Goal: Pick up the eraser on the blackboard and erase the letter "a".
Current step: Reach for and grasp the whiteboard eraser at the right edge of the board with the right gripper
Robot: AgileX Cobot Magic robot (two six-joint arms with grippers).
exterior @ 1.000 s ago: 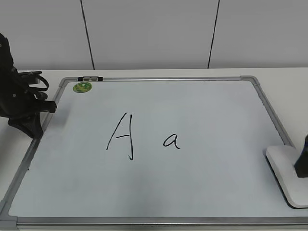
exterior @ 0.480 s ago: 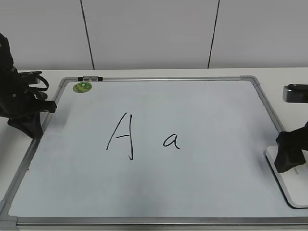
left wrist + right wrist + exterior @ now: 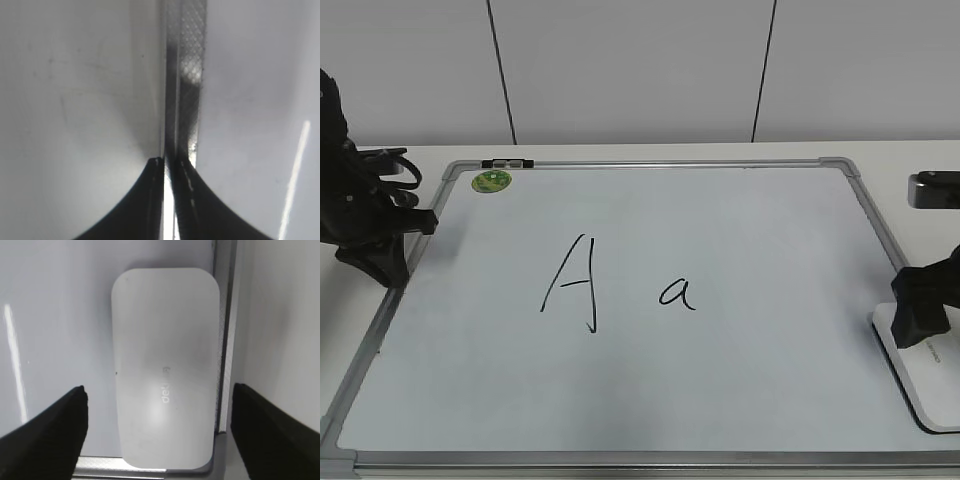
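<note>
The white eraser (image 3: pixel 926 376) lies on the blackboard (image 3: pixel 770 230) at its near right corner. In the right wrist view the eraser (image 3: pixel 165 350) fills the middle, grey lettering up, beside the board's frame. My right gripper (image 3: pixel 923 303) hovers over the eraser's middle; its jaws (image 3: pixel 160 407) are open wide, one on each side of the eraser, not touching it. The small letter "a" (image 3: pixel 678 293) is near the board's middle, right of a taller capital "A" (image 3: pixel 574 285). My left gripper (image 3: pixel 382 252) is shut (image 3: pixel 167 161) and empty at the board's left frame (image 3: pixel 192 75).
A round green sticker (image 3: pixel 492 181) and a small black clip (image 3: pixel 507 162) sit at the board's far left corner. The board lies on a white table (image 3: pixel 650 150) with a white panelled wall behind. The right arm's grey part (image 3: pixel 932 190) shows at the right edge.
My right gripper has come in from the right edge to stand over the eraser's middle, with little movement in the last half second. The left arm, eraser and letters have not moved.
</note>
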